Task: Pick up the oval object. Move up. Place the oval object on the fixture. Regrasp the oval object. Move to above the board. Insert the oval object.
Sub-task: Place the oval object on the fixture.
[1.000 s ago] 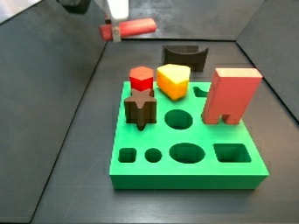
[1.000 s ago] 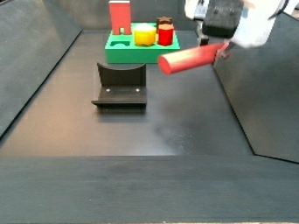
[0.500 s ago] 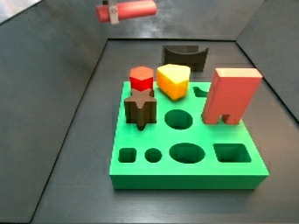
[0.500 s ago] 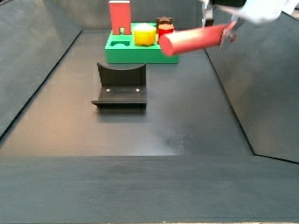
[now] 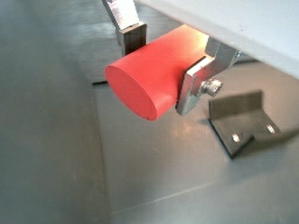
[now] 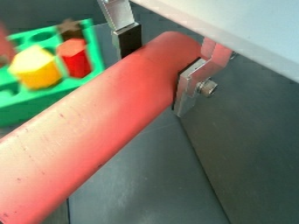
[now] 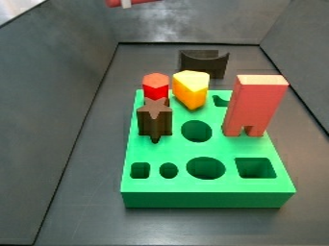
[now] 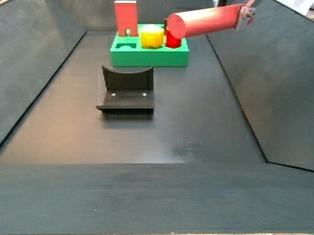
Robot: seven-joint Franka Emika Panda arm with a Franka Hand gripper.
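Observation:
My gripper [image 5: 163, 57] is shut on the oval object [image 5: 158, 70], a long smooth red rod held level between the silver fingers [image 5: 197, 83]. In both wrist views the rod fills the gap between the jaws, and its length shows in a wrist view [image 6: 105, 122]. In a side view the rod [image 8: 208, 21] hangs high in the air, with the gripper [image 8: 252, 9] at the frame's top. In a side view only the rod's lower side and a fingertip show. The dark fixture [image 8: 127, 87] stands on the floor below. The green board [image 7: 206, 183] lies apart from it.
On the board stand a salmon-pink block [image 7: 253, 104], a yellow piece [image 7: 190, 88], a short red hexagonal peg [image 7: 156, 87] and a brown star peg [image 7: 154, 121]. Several holes are open at the board's front. Dark walls enclose the floor.
The gripper has risen with the red rod in it, from the upper part toward the top edge of both side views. Nothing else moved.

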